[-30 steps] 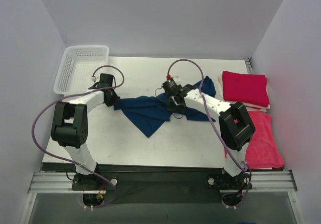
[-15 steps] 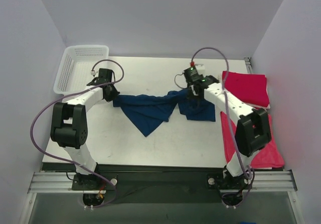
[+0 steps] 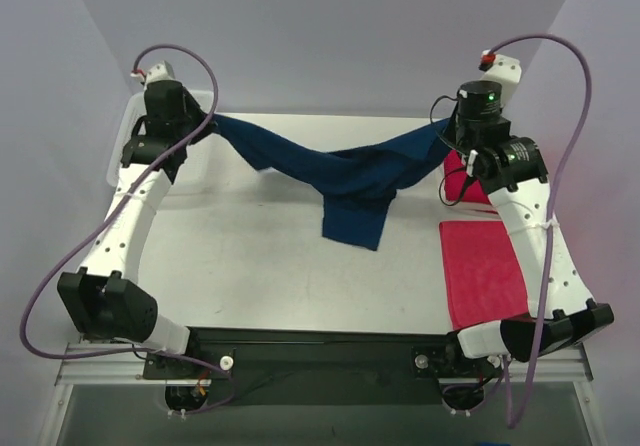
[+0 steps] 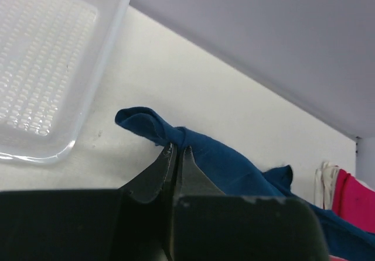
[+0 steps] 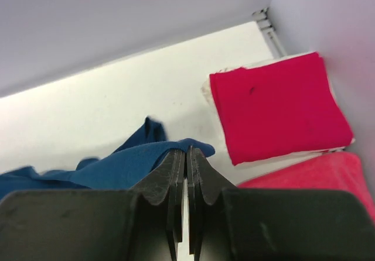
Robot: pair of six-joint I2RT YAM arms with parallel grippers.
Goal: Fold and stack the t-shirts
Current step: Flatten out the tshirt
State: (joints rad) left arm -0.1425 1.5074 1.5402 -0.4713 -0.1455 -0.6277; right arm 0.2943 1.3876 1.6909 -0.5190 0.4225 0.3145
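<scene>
I have the navy shirt (image 3: 340,171) lifted off the desk (image 3: 260,266) and strung between the two arms. The left fingers (image 4: 174,158) are pressed together on a bunched corner of it, and a small twist of blue cloth pokes out just past their tips. The right fingers (image 5: 179,158) are clamped the same way on the opposite edge, with the fabric falling away to the left in that wrist view. From above, the shirt runs from the far left corner to the far right, dips in the middle, and lets a loose flap hang down over the centre of the desk. I cannot tell whether that flap touches the surface. The white mesh basket (image 4: 35,68) sits at the far left corner, below and beside the left fingers and largely hidden by that arm in the overhead view. On the right side, a folded red shirt (image 5: 275,106) lies at the far corner with a pale edge showing under it, partly behind the right arm from above. A pinkish-red towel (image 3: 485,271) lies flat nearer the arm bases, just beside the folded shirt.
</scene>
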